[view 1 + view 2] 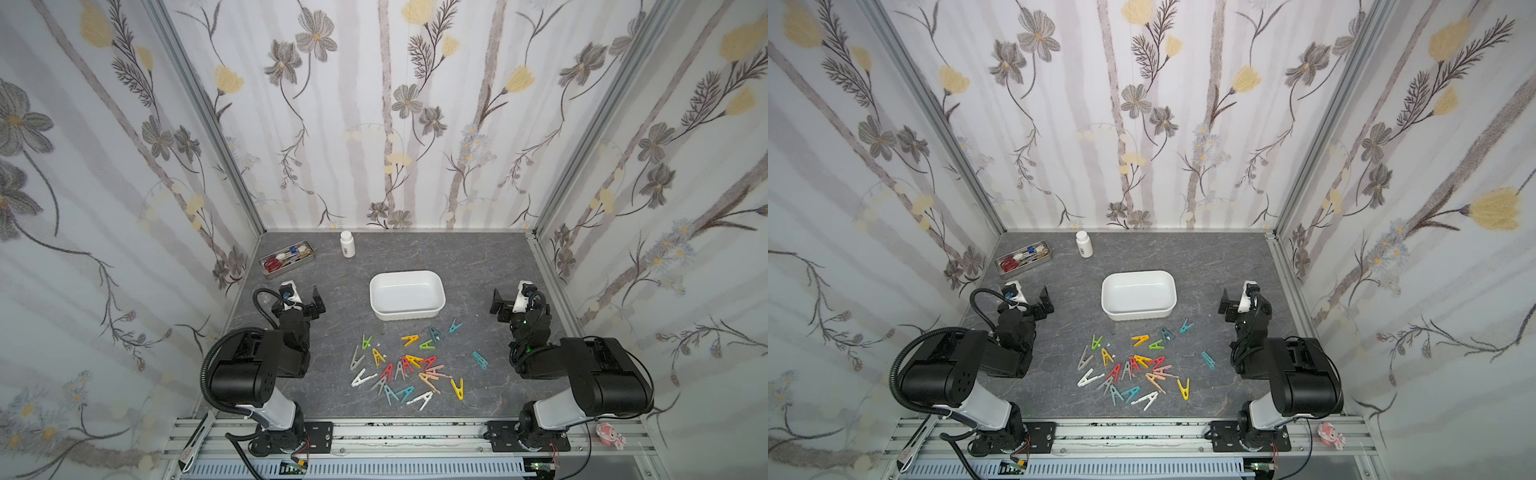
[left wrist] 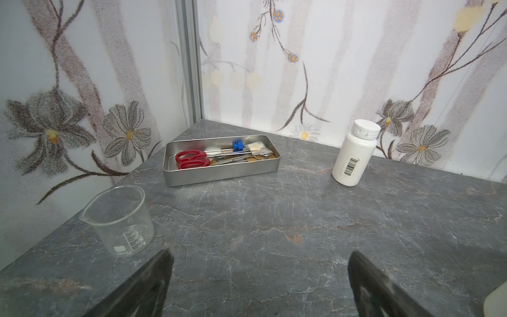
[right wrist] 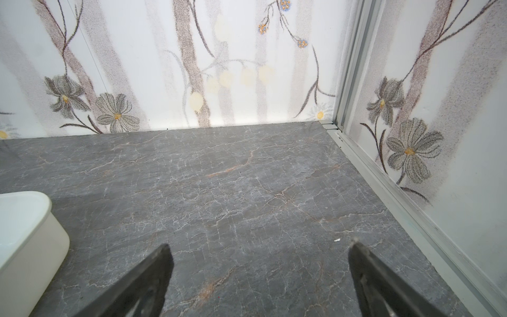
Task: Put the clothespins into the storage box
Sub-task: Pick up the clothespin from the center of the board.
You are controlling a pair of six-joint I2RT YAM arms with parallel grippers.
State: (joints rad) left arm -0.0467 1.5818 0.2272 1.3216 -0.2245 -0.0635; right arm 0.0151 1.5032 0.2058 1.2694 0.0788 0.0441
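Observation:
Several clothespins (image 1: 411, 361) (image 1: 1142, 360) in yellow, red, teal, green, grey, white and peach lie scattered on the grey marble table, on the near side of the storage box. The storage box (image 1: 405, 314) (image 1: 1138, 315) is a white rounded tub with nothing in it; its corner shows in the right wrist view (image 3: 24, 233). My left gripper (image 1: 303, 301) (image 1: 1027, 301) (image 2: 260, 254) hovers left of the box, open, with only bare table between its fingers. My right gripper (image 1: 513, 303) (image 1: 1241, 305) (image 3: 260, 247) is right of the box, open and holding nothing. No clothespin shows in either wrist view.
A metal tray (image 1: 291, 268) (image 2: 219, 173) with red scissors and tools sits at the back left. A white bottle (image 1: 347, 244) (image 2: 354, 153) stands next to it. A glass beaker (image 2: 120, 219) is close to the left gripper by the left wall. Patterned walls enclose three sides.

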